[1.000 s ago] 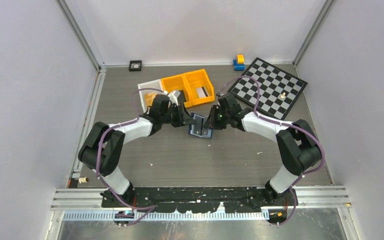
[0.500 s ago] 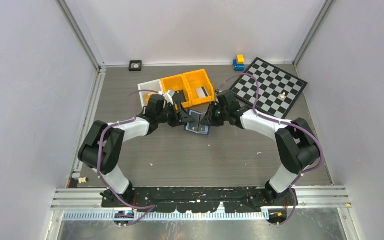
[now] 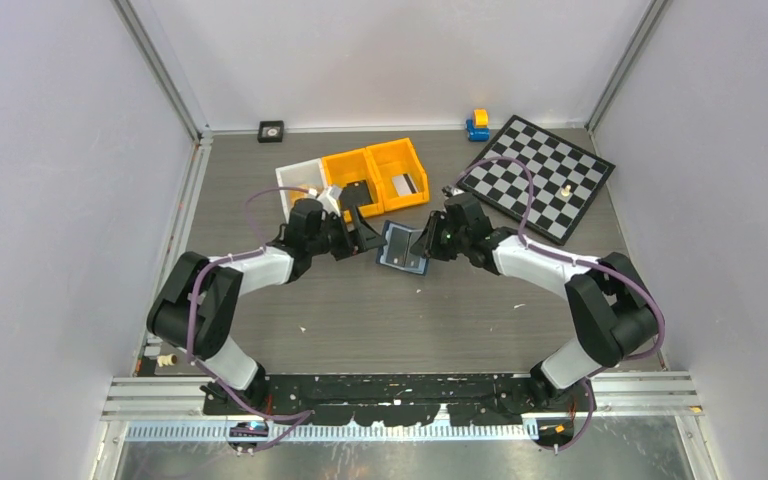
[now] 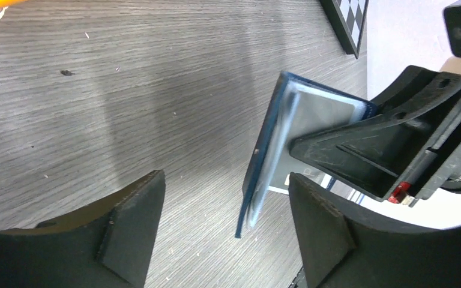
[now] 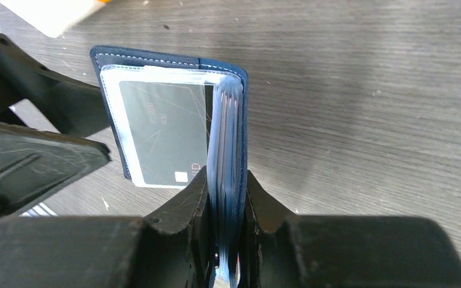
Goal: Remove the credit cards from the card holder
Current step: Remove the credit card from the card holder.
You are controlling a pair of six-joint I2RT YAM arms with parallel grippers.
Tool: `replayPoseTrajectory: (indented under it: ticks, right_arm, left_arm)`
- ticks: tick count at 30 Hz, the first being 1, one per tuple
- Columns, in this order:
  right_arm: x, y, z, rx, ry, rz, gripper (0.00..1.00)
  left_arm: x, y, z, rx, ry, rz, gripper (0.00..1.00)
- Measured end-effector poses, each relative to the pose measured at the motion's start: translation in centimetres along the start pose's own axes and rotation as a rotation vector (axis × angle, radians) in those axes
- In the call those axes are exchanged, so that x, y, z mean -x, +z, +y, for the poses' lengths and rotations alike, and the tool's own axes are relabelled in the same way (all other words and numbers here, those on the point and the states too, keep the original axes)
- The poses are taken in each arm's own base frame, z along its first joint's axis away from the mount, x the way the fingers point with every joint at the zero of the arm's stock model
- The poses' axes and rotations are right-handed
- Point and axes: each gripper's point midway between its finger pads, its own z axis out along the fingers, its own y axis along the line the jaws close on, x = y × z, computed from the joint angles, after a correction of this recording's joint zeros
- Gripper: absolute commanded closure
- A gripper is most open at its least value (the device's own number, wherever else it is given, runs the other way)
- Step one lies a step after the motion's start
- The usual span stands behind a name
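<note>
A grey wood-grain bench (image 3: 360, 310) fills the floor of a booth closed in by pale walls (image 3: 50, 200), with metal rails (image 3: 400, 395) along the near edge. At the back left sits a small black square item (image 3: 271, 130). To its right are a white bin (image 3: 295, 183) and, touching it, two orange bins (image 3: 375, 168). Further right, by the rear wall, is a blue and yellow toy (image 3: 477, 124), and just beside it a tilted chessboard (image 3: 538, 175) with one small pale piece (image 3: 565, 187) on it.

Both arms reach in toward the middle of the bench, in front of the orange bins. The left claw (image 3: 365, 237) is released: in its wrist view its two fingers (image 4: 133, 225) stand wide apart with bare bench and a corner of the card holder showing between them, touching nothing. Just beyond its fingertips is the card holder (image 3: 402, 247), navy outside and pale blue-grey inside, spread open like a book.

The right claw (image 3: 428, 240) is clenched on the card holder (image 5: 168, 60): its fingers (image 5: 183, 207) pinch the stacked pockets and one navy cover near the spine. The other leaf hangs open toward the left claw and shows a dark grey card (image 5: 162, 132) tucked in its clear pocket. Whether the holder's lower edge rests on the bench I cannot tell.
</note>
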Motion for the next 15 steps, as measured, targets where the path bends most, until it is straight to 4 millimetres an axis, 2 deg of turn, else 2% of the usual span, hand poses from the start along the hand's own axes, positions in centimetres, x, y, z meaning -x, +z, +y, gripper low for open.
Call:
replayPoseTrajectory:
  ticks: [2, 6, 9, 12, 15]
  right_arm:
    - [0.5, -0.1, 0.5, 0.018, -0.005, -0.021, 0.99]
    - [0.7, -0.3, 0.7, 0.034, -0.009, -0.038, 1.0]
    - [0.4, -0.6, 0.6, 0.038, -0.009, -0.038, 1.0]
    - [0.4, -1.2, 0.7, 0.053, -0.011, -0.056, 0.99]
    - [0.7, -2.3, 0.8, 0.064, -0.014, -0.094, 0.99]
  left_arm:
    - [-0.2, 0.0, 0.2, -0.002, -0.002, -0.003, 0.02]
    - [-0.8, -0.1, 1.2, 0.029, -0.006, -0.005, 0.0]
    - [-0.8, -1.0, 1.6, 0.064, -0.003, -0.03, 0.0]
    - [0.3, -3.6, 0.8, 0.088, 0.036, -0.121, 0.0]
    - [2.7, -7.0, -1.3, 0.074, 0.088, -0.285, 0.0]
